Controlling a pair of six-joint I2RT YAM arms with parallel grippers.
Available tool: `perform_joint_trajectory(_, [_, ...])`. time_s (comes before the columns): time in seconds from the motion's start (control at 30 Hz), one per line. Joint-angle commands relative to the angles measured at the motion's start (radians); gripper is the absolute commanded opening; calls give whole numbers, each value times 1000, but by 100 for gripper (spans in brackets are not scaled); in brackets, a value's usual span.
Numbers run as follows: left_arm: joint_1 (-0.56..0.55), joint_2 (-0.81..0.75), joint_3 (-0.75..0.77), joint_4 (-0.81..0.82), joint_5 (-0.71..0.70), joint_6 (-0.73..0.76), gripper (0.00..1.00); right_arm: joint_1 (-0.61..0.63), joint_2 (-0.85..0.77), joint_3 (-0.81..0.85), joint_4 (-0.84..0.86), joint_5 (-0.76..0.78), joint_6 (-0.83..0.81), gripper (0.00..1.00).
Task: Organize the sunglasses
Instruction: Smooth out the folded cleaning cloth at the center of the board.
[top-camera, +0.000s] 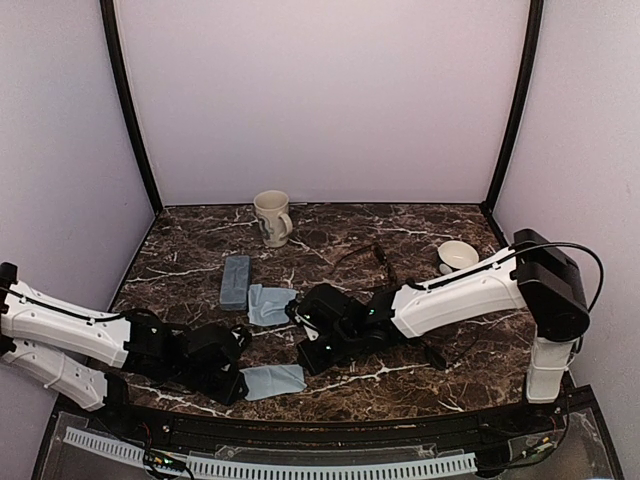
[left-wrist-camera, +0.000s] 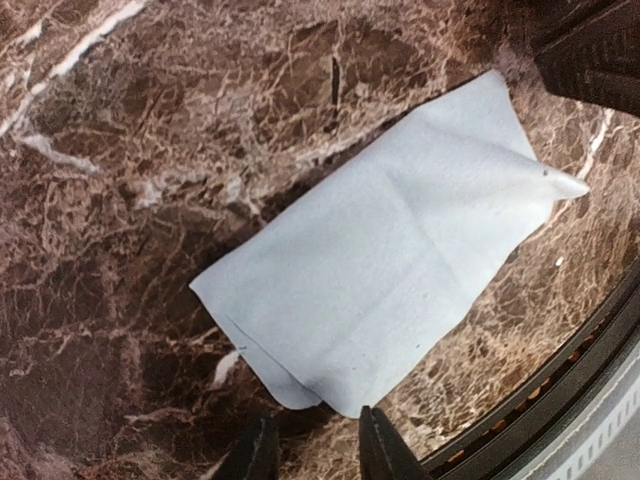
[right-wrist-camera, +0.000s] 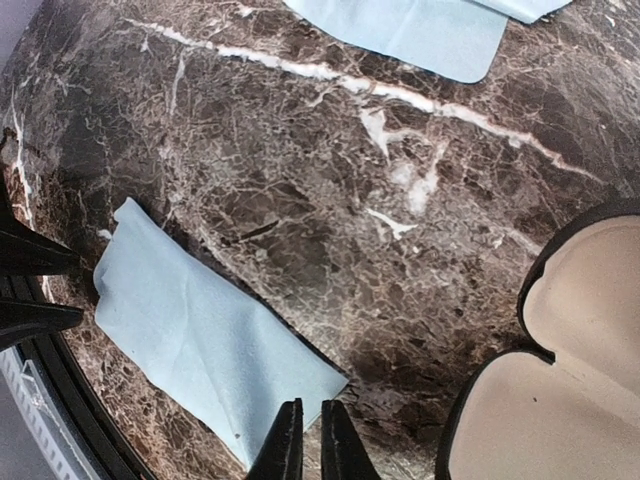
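Observation:
One thin-framed pair of sunglasses (top-camera: 378, 258) lies at mid-table, behind the right arm. Another pair shows partly, just in front of that arm. The black case (right-wrist-camera: 560, 400) lies open with its beige lining up, just right of my right gripper (right-wrist-camera: 311, 408). That gripper is shut, its tips at the corner of a light-blue cloth (right-wrist-camera: 200, 340) and holding nothing. My left gripper (left-wrist-camera: 316, 420) is open and empty, its fingers just short of the same cloth's (left-wrist-camera: 390, 270) near corner. In the top view the two grippers, left (top-camera: 238, 378) and right (top-camera: 305, 355), flank this cloth (top-camera: 272, 380).
A grey-blue case (top-camera: 235, 282) lies shut at the left, with a second light-blue cloth (top-camera: 270, 303) beside it. A cream mug (top-camera: 272, 218) stands at the back and a small bowl (top-camera: 458, 255) at the right. The table's black front rim (left-wrist-camera: 560, 400) runs close to the left gripper.

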Motion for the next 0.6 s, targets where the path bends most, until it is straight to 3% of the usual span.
perform_joint_trajectory(0.0, [-24,42,-6,9,-3,-45,28,3,-20,-12,66,-35,2,9])
perform_joint_trajectory(0.57, [-48,89,11,35,10,-64,24,3,62,-4,124,-115,14,9])
